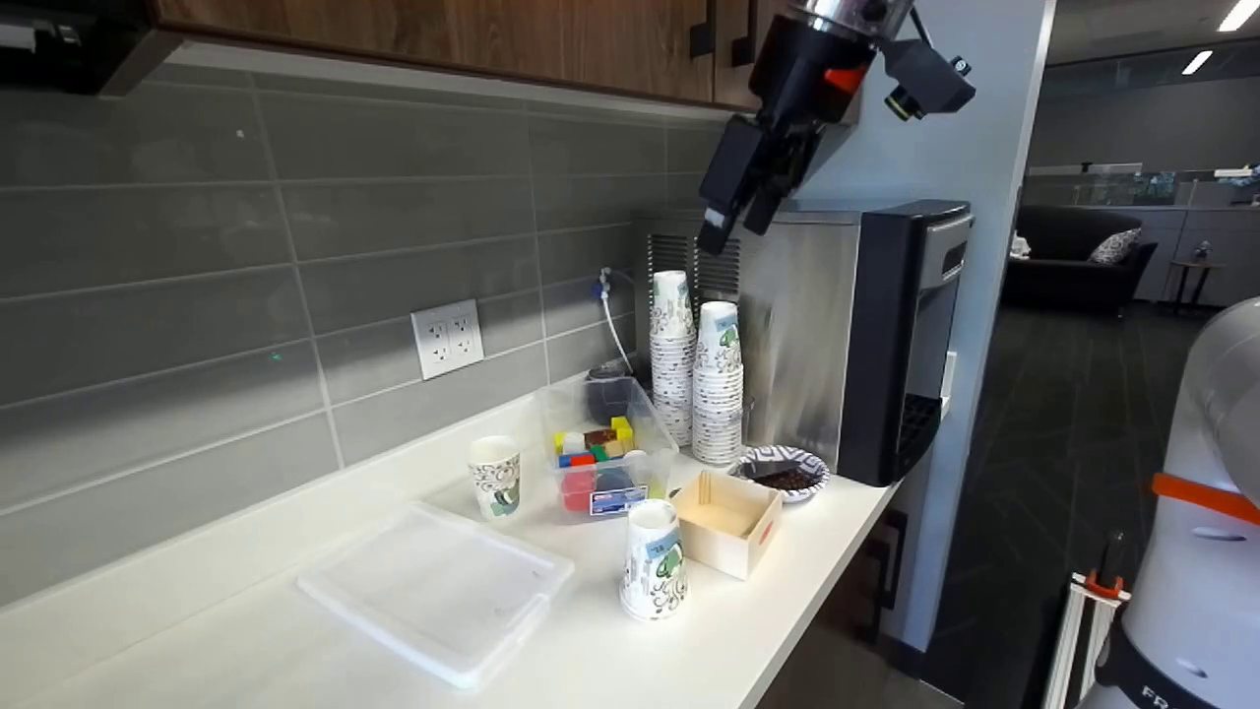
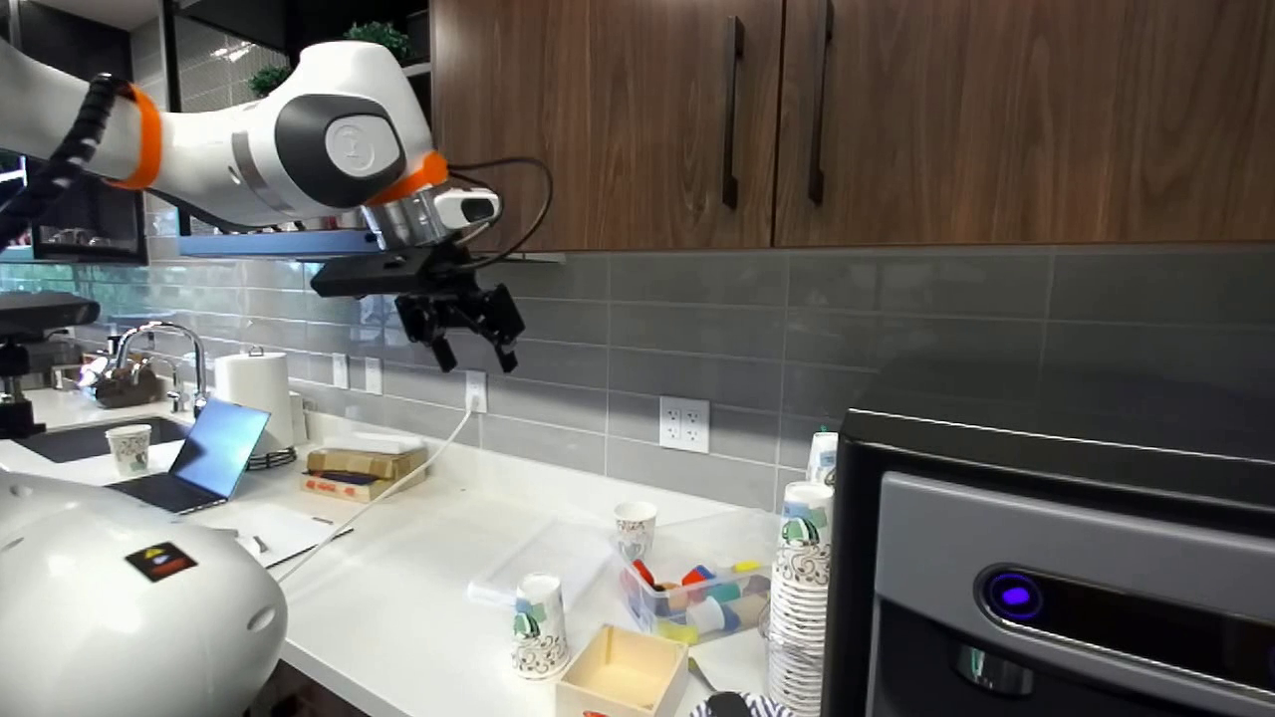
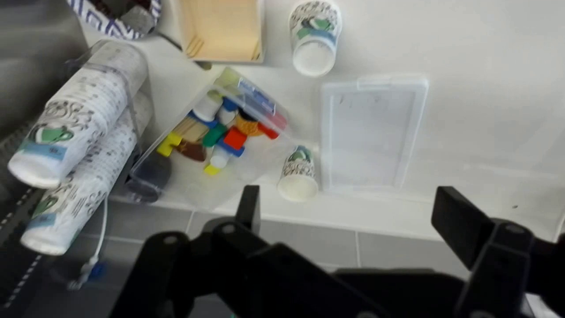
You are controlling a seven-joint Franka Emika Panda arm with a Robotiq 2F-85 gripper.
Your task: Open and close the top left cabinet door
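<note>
The outstretched arm [image 2: 299, 139] holds its parted jaws angled downward.

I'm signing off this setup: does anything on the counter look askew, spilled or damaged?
The bin sits askew to the wall in the wrist view, and what looks like its lid lies apart, leaving it open. I see no clear spill or damage.

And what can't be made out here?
What's behind the left cabinet door: hidden by that shut door in both exterior views.
That door's top: cut off by the upper edge in both.
Print on the bin label: too small in an exterior view, blurred in wrist view.
Dark contents of the patterned plate: too small in an exterior view, cut by wrist view's top edge.
</note>
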